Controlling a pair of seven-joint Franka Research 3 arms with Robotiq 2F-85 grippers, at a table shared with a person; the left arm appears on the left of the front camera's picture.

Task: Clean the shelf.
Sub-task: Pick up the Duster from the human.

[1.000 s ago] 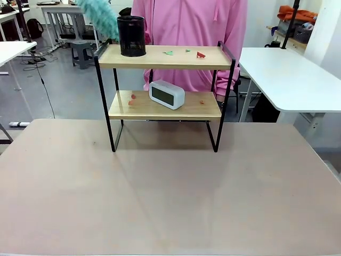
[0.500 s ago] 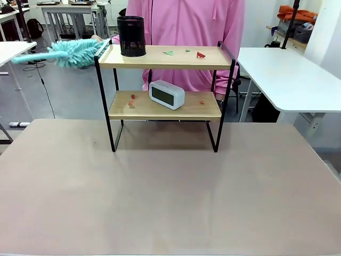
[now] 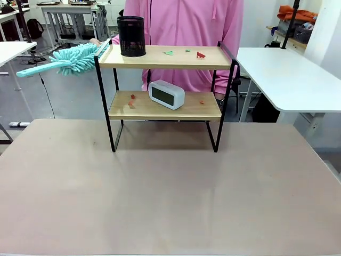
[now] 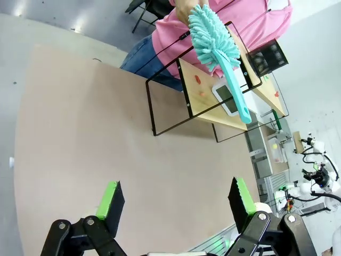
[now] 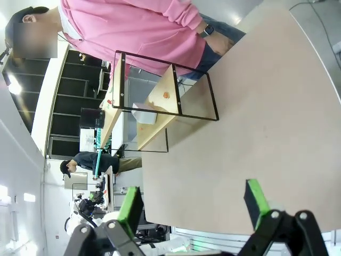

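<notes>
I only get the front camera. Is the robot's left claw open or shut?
Observer: Open. The left wrist camera shows the black-and-green left claw spread wide, with nothing between its fingers, over the bare beige table.
Operator: What about the other one?
Observer: The right wrist camera shows the black-and-green right claw open too, holding nothing.

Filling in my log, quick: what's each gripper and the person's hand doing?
Left gripper: open, empty.
Right gripper: open, empty.
Person's hand: holding duster.
</notes>
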